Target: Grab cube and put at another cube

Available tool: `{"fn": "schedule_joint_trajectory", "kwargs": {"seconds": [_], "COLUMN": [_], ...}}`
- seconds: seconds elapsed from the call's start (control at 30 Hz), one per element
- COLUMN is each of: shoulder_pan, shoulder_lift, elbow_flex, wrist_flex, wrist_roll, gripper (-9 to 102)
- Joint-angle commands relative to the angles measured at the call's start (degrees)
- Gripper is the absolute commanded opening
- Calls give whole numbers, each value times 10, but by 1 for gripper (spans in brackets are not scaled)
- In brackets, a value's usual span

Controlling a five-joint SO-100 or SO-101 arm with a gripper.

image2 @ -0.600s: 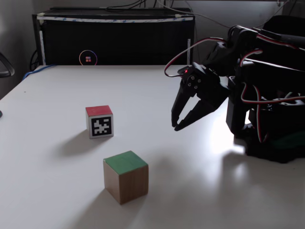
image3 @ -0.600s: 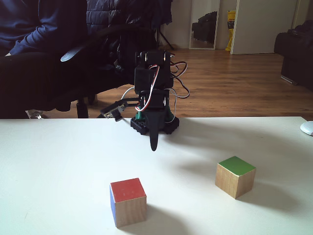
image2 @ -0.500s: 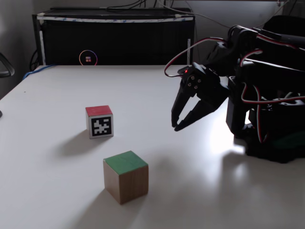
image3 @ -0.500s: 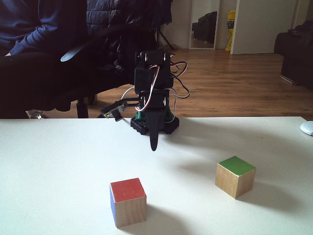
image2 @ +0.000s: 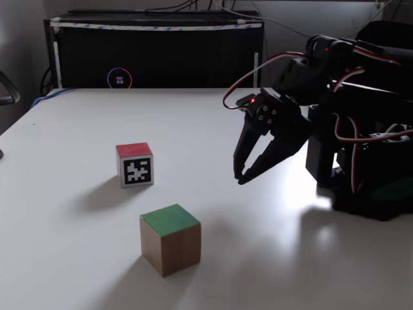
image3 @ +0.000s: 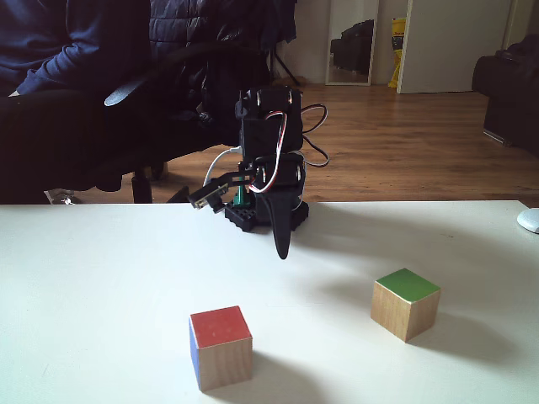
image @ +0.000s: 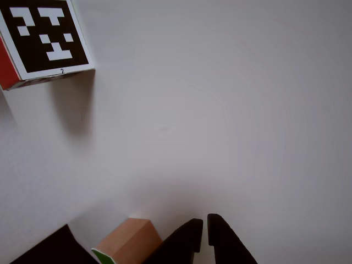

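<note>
The cube (image2: 170, 239), light wood with a green top, stands near the table's front in a fixed view; it is also the cube (image3: 405, 304) at right and the cube (image: 126, 242) at the bottom edge of the other view. Another cube (image2: 135, 165), red on top with a black-and-white marker face, sits behind and left of it; this same cube (image3: 221, 347) shows a blue side, and the cube (image: 47, 38) lies top left. My gripper (image2: 239, 177) hangs shut and empty above the table, right of both cubes, pointing down (image3: 284, 252), its tips (image: 204, 221) just right of the wooden cube.
The arm's black base (image2: 368, 187) with red and white wires stands at the right. A black box (image2: 155, 55) with a glowing ring lines the table's far edge. A person in an office chair (image3: 76, 126) sits behind the table. A white mouse (image3: 529, 220) lies at the right edge.
The arm has turned a little, carrying the shut gripper sideways toward the green-topped cube's side. Both cubes stay where they were.
</note>
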Motion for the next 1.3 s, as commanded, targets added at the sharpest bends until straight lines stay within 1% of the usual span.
{"fn": "schedule_joint_trajectory", "kwargs": {"seconds": [0.0,0.1,0.17,0.23,0.3,0.37,0.43,0.6,0.7,0.8,0.9,1.0,1.03,1.27], "shoulder_pan": [14,26,14,-19,-45,-52,-60,-93,-113,-139,-161,-177,-179,-182], "shoulder_lift": [3,3,-13,-83,-188,-279,-345,-479,-503,-504,-510,-540,-555,-700], "elbow_flex": [-4,-33,-69,-113,-163,-213,-259,-382,-414,-419,-419,-447,-461,-578], "wrist_flex": [-33,-69,-81,-86,-93,-102,-105,-85,-83,-73,-77,-71,-68,-29], "wrist_roll": [4,27,40,39,27,-3,-26,-33,-38,-51,-65,-83,-87,-100], "gripper": [0,0,0,0,0,1,4,6,11,20,26,38,40,44]}}
